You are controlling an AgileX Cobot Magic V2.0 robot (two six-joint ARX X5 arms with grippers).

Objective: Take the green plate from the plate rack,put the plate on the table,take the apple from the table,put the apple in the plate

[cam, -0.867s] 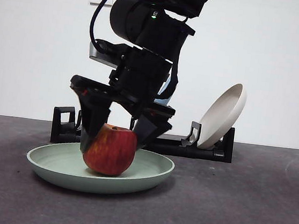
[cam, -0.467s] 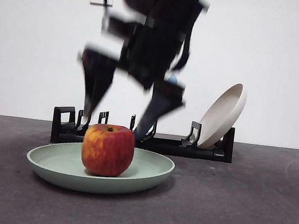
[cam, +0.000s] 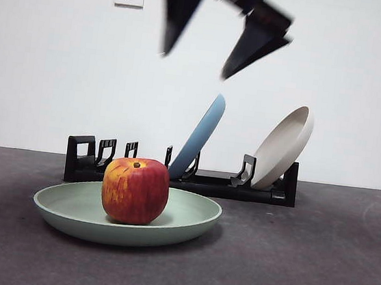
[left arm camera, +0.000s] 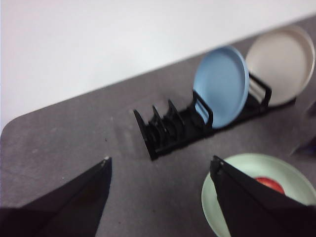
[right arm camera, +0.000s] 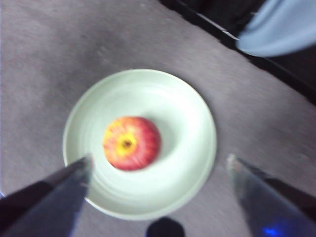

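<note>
The red apple (cam: 135,190) sits in the pale green plate (cam: 189,218), which lies flat on the dark grey table (cam: 300,265) in front of the black plate rack (cam: 85,160). My right gripper (cam: 204,37) is open and empty, high above the apple, blurred by motion. In the right wrist view the apple (right arm camera: 131,143) lies in the plate (right arm camera: 182,118) below the open right gripper (right arm camera: 158,165). My left gripper (left arm camera: 160,165) is open and empty, off to the side; its view shows the rack (left arm camera: 173,129), the plate (left arm camera: 232,173) and a sliver of the apple (left arm camera: 269,183).
A light blue plate (cam: 198,136) and a cream-white plate (cam: 284,148) lean in the rack's slots. They also show in the left wrist view, blue (left arm camera: 221,86) and cream (left arm camera: 281,64). A white wall with outlets stands behind.
My right gripper has let go of the apple and risen straight up, away from the plate. The apple stays in the plate. The blue plate now shows behind.
</note>
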